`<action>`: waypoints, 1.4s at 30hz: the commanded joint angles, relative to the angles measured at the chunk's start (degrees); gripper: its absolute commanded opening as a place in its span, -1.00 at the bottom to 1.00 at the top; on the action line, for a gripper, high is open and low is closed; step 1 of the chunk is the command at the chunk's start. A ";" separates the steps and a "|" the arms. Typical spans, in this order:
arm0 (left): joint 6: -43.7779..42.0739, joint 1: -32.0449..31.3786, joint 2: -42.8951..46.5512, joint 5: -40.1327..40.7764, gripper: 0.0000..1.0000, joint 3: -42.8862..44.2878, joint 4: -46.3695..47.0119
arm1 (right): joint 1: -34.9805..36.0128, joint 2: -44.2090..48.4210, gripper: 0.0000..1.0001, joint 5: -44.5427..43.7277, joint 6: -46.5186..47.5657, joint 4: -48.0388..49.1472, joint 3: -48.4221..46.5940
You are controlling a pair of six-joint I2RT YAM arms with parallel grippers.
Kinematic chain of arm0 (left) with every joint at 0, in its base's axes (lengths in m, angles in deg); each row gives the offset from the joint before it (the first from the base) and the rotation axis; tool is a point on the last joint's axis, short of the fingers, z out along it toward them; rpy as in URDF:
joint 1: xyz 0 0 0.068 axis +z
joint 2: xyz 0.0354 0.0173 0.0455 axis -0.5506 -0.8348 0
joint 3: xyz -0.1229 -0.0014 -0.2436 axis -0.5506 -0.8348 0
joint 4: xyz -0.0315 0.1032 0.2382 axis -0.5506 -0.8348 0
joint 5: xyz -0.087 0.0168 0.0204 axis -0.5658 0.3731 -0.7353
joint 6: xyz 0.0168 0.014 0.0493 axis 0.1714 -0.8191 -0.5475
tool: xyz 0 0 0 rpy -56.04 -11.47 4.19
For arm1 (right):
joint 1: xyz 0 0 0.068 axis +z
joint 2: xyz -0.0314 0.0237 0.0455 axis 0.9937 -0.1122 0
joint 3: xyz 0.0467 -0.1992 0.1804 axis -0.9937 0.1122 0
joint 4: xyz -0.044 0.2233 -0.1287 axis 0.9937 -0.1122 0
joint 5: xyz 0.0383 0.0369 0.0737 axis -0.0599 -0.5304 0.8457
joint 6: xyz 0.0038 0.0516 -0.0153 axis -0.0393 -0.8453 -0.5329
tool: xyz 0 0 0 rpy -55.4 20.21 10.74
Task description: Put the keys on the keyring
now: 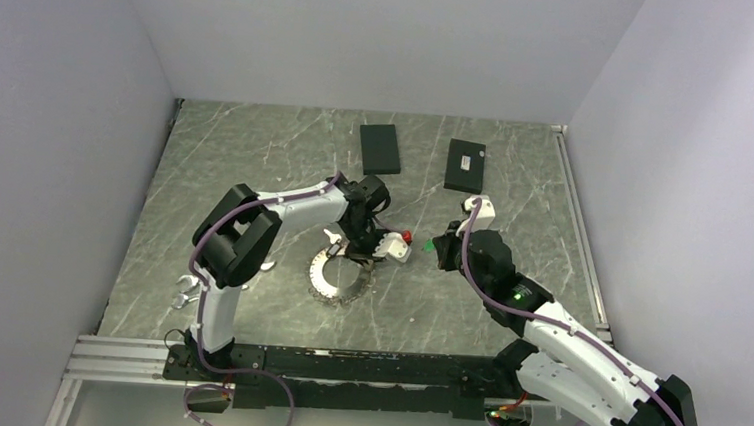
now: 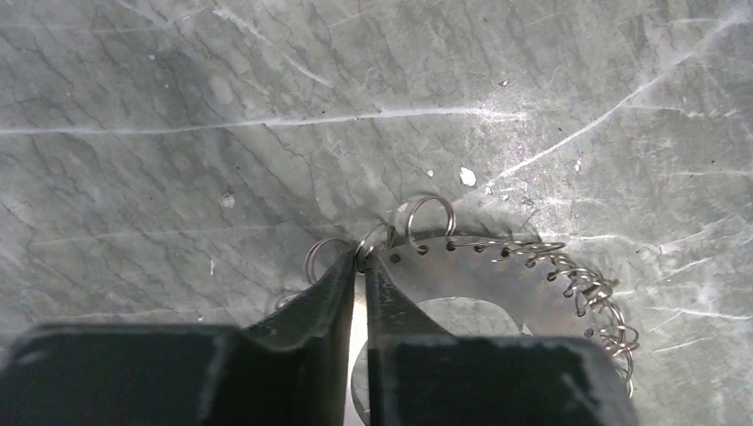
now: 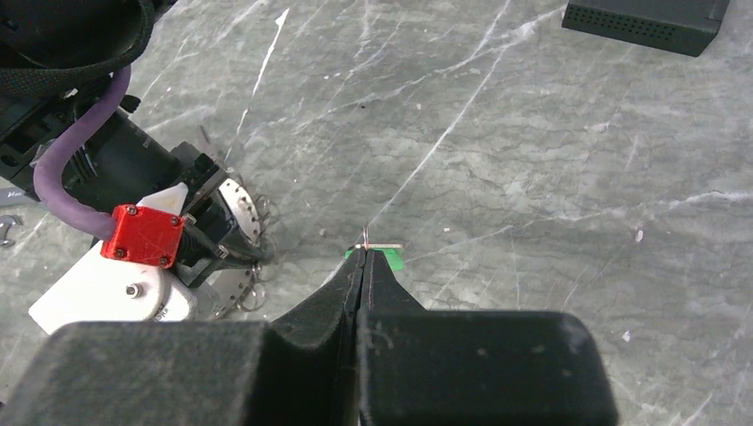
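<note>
Lying flat on the grey marbled tabletop (image 1: 256, 164), just below the centre of the overhead frame, is the silver round metal keyring (image 1: 330, 298) with its toothed rim. From the left wrist it shows as a thin, stiff plate with a row of holes near its edge, many of them carrying small silver wire loops (image 2: 431, 213). It is probably light and likely to skate on the smooth stone if nudged sideways. The loops look springy and slippery, so the flat rim between two holes seems the surer place to hold.

The left gripper (image 2: 362, 262) is at that rim, in the lower centre of its own view. Its jaws stand at a narrow slit with a loop at the tips, and I cannot tell whether they clamp anything. The right gripper (image 3: 362, 259), to the right of the ring and apart from it, is pressed closed on a small green tab (image 3: 386, 258) with a sliver of bright metal. That piece is thin enough to twist or slip out.
</note>
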 commanded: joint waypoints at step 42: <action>46.17 1.13 40.01 9.99 -1.00 -15.88 22.75 | 0.59 -6.53 -1.00 38.45 3.33 14.52 -7.60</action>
